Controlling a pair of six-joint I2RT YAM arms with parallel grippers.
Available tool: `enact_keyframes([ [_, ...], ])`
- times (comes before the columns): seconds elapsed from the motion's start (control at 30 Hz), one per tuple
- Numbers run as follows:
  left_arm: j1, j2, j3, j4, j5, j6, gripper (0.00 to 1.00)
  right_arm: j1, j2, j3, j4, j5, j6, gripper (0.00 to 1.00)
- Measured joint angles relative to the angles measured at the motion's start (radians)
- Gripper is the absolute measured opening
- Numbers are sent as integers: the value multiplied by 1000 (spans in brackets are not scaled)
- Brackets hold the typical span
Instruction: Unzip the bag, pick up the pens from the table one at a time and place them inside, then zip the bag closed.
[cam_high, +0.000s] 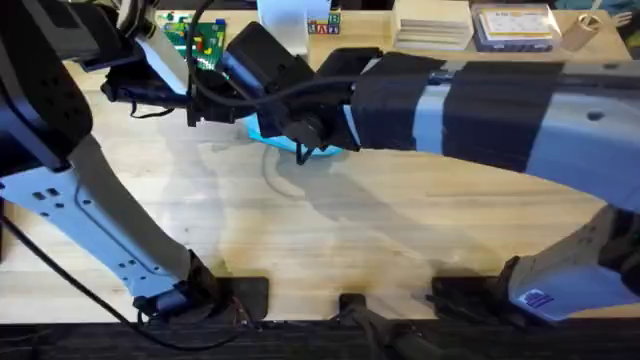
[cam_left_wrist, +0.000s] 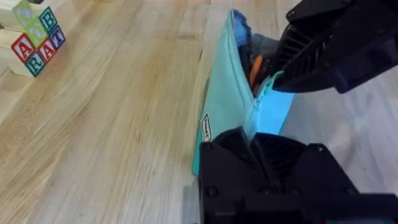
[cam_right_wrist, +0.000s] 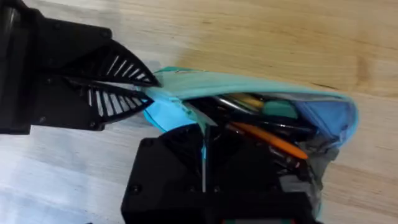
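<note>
Right wrist view showed one bag (cam_right_wrist: 261, 102), a light blue fabric pouch lying open on the table (cam_right_wrist: 261, 37), its mouth gaping over dark stick pens (cam_right_wrist: 280, 127) and orange and yellow items, too tangled to count. The left gripper (cam_right_wrist: 146, 93) was pinched on the bag's end fabric; the right gripper (cam_right_wrist: 202, 158) was at the bag's opening, its fingers closed. One stack of lettered blocks (cam_left_wrist: 34, 40) stood well apart from the bag on the light wood-grain table.

1. Wooden alphabet blocks (cam_left_wrist: 36, 38) on the tabletop (cam_left_wrist: 112, 124) show the letters A, B, R, A and T.
2. The light blue pouch (cam_left_wrist: 227, 106) carries a small sewn label (cam_left_wrist: 206, 127); its print cannot be read.
</note>
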Motion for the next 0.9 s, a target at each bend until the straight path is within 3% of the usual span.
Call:
enact_keyframes([
  [0.5,0,0,0,-2,4,0,41,-35,-44,6,-83,4,-34,30],
  [0.9,0,0,0,1,1,0,41,-117,-44,6,-185,-94,-35,30],
])
